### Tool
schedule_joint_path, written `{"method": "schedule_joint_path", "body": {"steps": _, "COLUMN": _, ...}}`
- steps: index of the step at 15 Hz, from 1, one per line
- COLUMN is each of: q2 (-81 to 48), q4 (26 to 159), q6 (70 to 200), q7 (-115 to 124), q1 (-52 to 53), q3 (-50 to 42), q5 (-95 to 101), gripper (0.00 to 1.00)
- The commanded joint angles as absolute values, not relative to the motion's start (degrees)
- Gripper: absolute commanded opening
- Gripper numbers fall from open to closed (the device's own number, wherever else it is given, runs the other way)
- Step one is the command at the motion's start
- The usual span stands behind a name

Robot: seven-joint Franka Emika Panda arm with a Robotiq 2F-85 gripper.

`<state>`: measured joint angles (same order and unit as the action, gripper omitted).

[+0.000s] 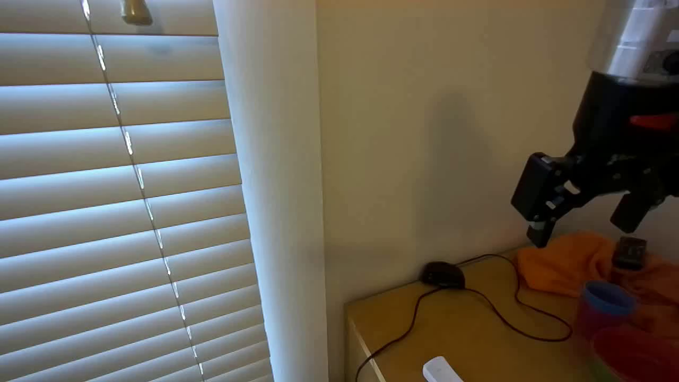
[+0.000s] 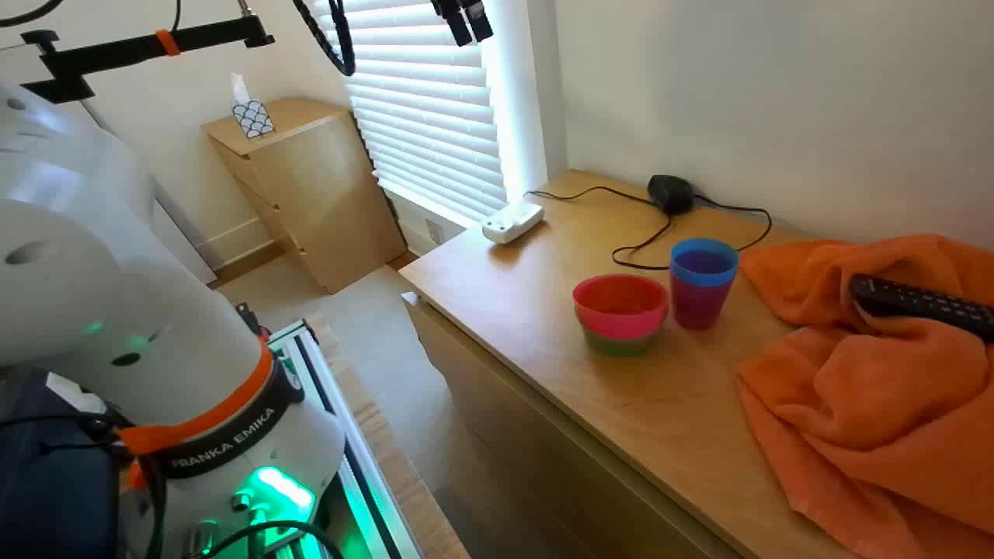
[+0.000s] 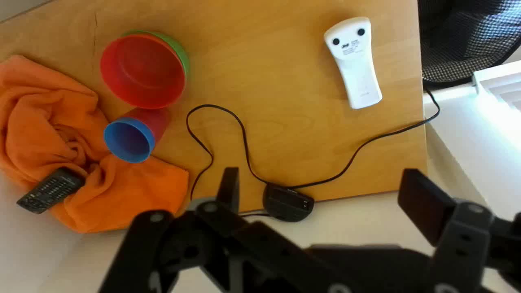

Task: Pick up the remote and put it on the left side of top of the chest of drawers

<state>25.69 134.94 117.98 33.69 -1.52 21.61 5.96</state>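
Observation:
The chest of drawers has a tan wooden top, seen in both exterior views (image 1: pixel 440 323) (image 2: pixel 489 291) and in the wrist view (image 3: pixel 264 61). The black remote lies on a crumpled orange cloth on it, in both exterior views (image 1: pixel 629 253) (image 2: pixel 924 304) and at the lower left of the wrist view (image 3: pixel 51 190). My gripper (image 3: pixel 320 183) is open and empty, its fingers wide apart, well above the top. It also shows in both exterior views (image 1: pixel 583 228) (image 2: pixel 472 37). The remote is outside the jaws, beyond the left finger in the wrist view.
A white handset (image 3: pixel 358 69) lies face down near one end. Stacked red and green bowls (image 2: pixel 620 307), blue and red cups (image 2: pixel 703 283), the orange cloth (image 2: pixel 877 396) and a black corded device (image 3: pixel 288 202) share the top. A wall and window blinds (image 1: pixel 132 212) stand close by.

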Motion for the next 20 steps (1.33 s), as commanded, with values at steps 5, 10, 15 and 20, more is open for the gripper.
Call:
{"method": "schedule_joint_path", "body": {"steps": 5, "q2": 25.3, "q4": 134.8, "q6": 117.7, "q7": 34.4, "q1": 0.4, "q3": 19.9, "q5": 6.9, "gripper": 1.0}}
{"method": "schedule_joint_path", "body": {"steps": 10, "q2": 24.4, "q4": 133.9, "q6": 117.3, "q7": 40.8, "q1": -3.1, "q3": 19.4, "q5": 8.6, "gripper": 1.0}}
{"method": "schedule_joint_path", "body": {"steps": 15, "q2": 23.6, "q4": 135.7, "q6": 118.4, "q7": 42.4, "q1": -9.4, "q3": 9.3, "q5": 13.0, "gripper": 1.0}}
{"method": "schedule_joint_path", "body": {"steps": 20, "q2": 17.8, "q4": 135.4, "q6": 120.4, "q7": 42.5, "q1": -16.5, "q3": -2.3, "q5": 12.3, "gripper": 1.0}}
